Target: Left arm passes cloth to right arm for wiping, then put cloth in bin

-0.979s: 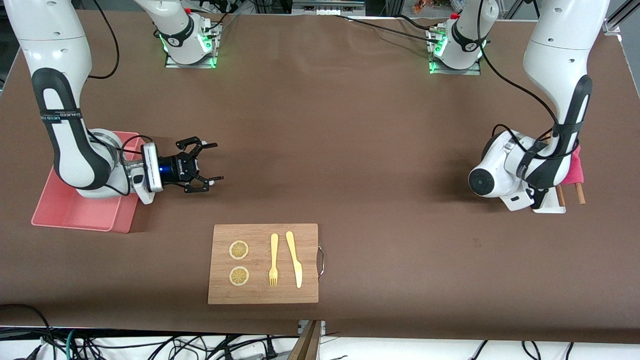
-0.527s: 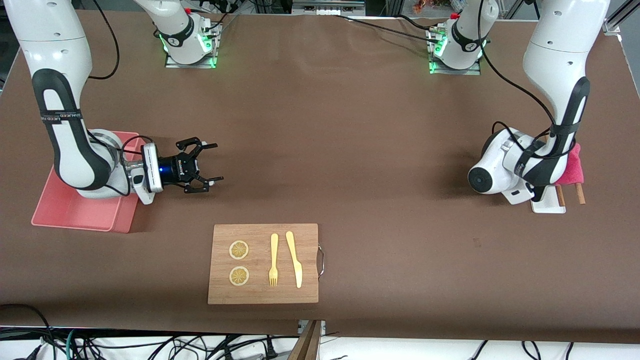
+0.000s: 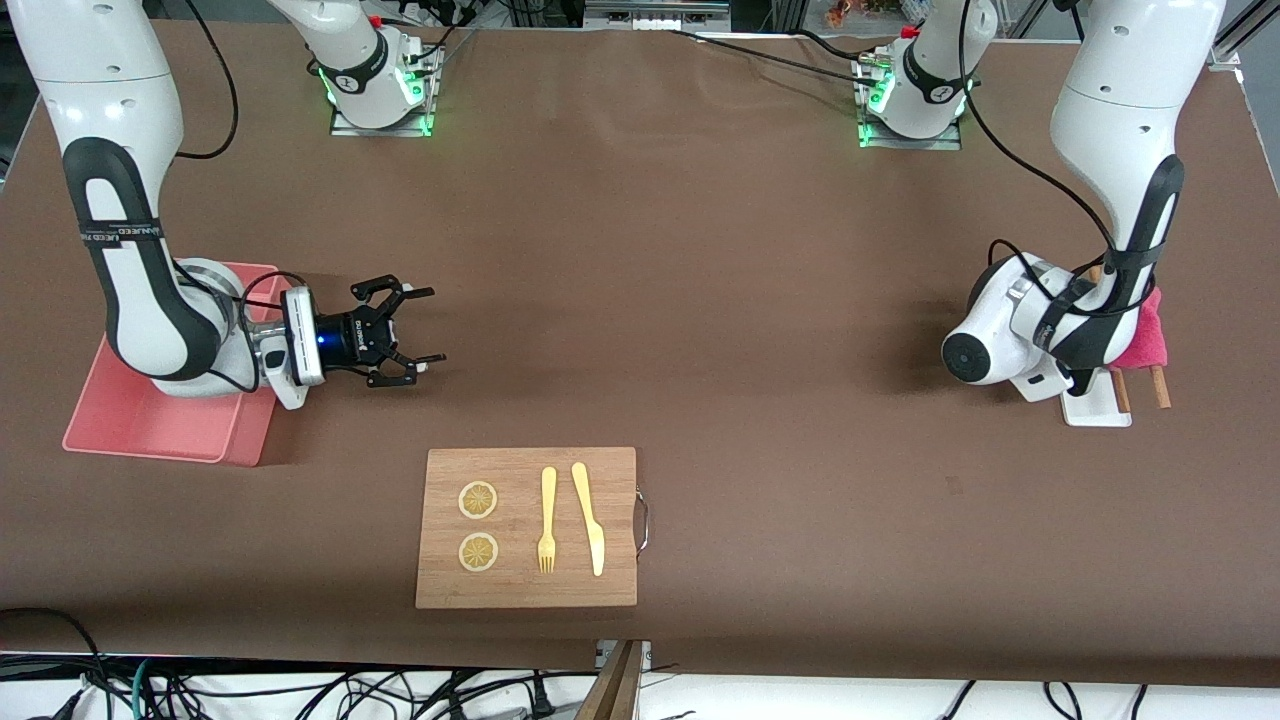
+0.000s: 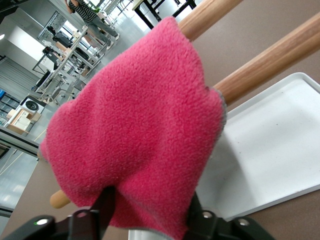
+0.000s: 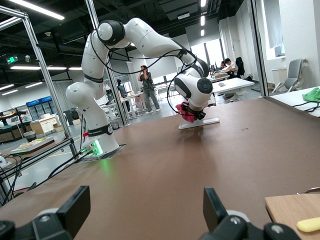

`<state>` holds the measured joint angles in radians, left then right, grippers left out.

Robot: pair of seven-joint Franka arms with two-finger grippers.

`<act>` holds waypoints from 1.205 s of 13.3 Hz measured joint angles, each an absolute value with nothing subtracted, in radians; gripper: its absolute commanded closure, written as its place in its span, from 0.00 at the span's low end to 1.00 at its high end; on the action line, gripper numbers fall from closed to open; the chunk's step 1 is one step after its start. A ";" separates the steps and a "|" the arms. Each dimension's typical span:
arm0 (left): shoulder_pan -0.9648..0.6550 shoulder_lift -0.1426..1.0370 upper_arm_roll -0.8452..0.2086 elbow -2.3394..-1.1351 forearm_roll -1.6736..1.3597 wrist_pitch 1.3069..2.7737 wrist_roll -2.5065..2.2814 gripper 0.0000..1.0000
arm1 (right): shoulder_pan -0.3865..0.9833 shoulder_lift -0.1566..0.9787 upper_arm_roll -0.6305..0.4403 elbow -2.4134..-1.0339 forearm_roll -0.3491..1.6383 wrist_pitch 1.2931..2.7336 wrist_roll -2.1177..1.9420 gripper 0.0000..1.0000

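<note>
I'm closing my left gripper around the lower edge of the cloth, which is draping over two wooden rails above the white tray at the left arm's end of the table, hung there for an easy pinch. The left wrist is pointing mostly sideways. My right gripper is waiting open beside the bin, pointing level toward the table's middle for the handover.
</note>
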<state>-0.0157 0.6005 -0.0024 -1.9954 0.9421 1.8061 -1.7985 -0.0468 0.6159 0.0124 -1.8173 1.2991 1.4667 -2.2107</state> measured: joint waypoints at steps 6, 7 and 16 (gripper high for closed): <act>-0.024 0.579 -0.018 -1.959 0.910 1.747 -1.688 1.00 | -0.048 0.616 0.012 -1.817 1.300 1.467 -2.211 0.00; -0.026 0.565 -0.020 -1.945 0.872 1.742 -1.646 1.00 | -0.048 0.616 0.012 -1.817 1.300 1.467 -2.211 0.00; -0.037 0.464 -0.132 -1.624 0.360 1.475 -1.231 1.00 | -0.048 0.634 0.011 -1.795 1.300 1.468 -2.222 0.00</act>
